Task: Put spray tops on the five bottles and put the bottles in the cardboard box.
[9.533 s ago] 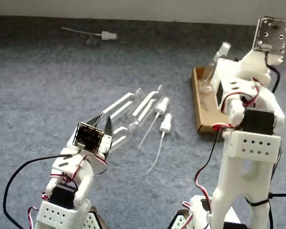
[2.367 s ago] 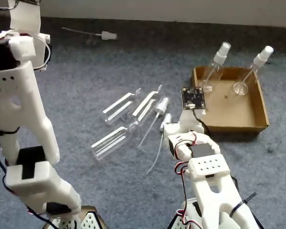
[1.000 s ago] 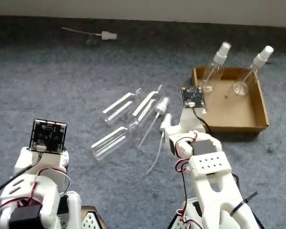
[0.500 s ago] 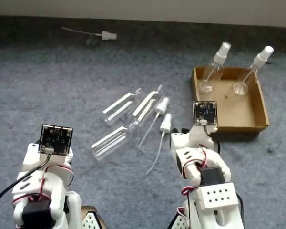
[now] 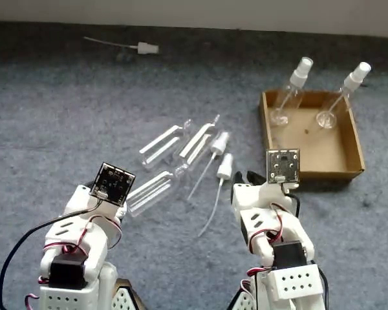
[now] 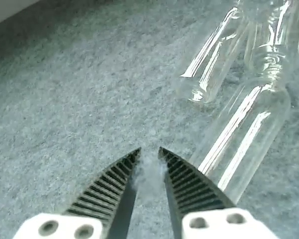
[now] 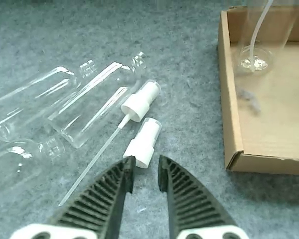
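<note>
Three clear bottles without tops lie on the grey carpet (image 5: 71,110): one (image 5: 152,190) nearest the arms, two (image 5: 161,143) (image 5: 197,141) behind it. Two white spray tops (image 5: 218,143) (image 5: 225,166) with long tubes lie beside them. My left gripper (image 6: 149,153) hovers low beside the nearest bottle (image 6: 244,139), slightly open and holding nothing. My right gripper (image 7: 145,162) is also slightly open and holds nothing, its tips just short of the nearer spray top (image 7: 143,142). The cardboard box (image 5: 346,171) holds two topped bottles (image 5: 291,90) (image 5: 343,97) standing upright.
A third spray top (image 5: 142,47) lies far off by the back wall. The box's near wall (image 7: 228,99) stands close to my right gripper. Open carpet stretches at the left and in front of the box.
The left arm has swung right and down towards the nearest bottle. The right arm has come down towards the spray tops. Bottles and tops lie as before.
</note>
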Controlling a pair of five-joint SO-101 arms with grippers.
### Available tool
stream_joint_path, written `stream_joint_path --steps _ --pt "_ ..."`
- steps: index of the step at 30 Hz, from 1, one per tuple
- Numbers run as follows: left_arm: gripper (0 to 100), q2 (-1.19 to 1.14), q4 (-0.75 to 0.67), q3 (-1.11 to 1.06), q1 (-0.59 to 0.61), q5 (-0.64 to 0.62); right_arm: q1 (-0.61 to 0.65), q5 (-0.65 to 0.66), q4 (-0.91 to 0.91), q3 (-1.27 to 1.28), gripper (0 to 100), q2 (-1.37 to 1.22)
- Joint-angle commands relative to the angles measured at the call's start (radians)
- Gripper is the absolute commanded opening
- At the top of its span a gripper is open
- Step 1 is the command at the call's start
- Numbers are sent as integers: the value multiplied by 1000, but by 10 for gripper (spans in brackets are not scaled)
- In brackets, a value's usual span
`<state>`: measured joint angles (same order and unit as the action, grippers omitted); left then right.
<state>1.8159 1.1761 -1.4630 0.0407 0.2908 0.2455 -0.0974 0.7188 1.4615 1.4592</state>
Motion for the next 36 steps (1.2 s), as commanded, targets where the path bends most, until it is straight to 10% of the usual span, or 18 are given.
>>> stream_joint_path --steps 1,20,36 --pt "7 -4 -21 -31 35 0 -13 -8 1 -12 56 18" --pt "11 -5 48 -231 125 -147 -13 106 219 -188 57 -7" --pt "11 -5 141 -231 122 -149 77 104 552 -928 57 -903"
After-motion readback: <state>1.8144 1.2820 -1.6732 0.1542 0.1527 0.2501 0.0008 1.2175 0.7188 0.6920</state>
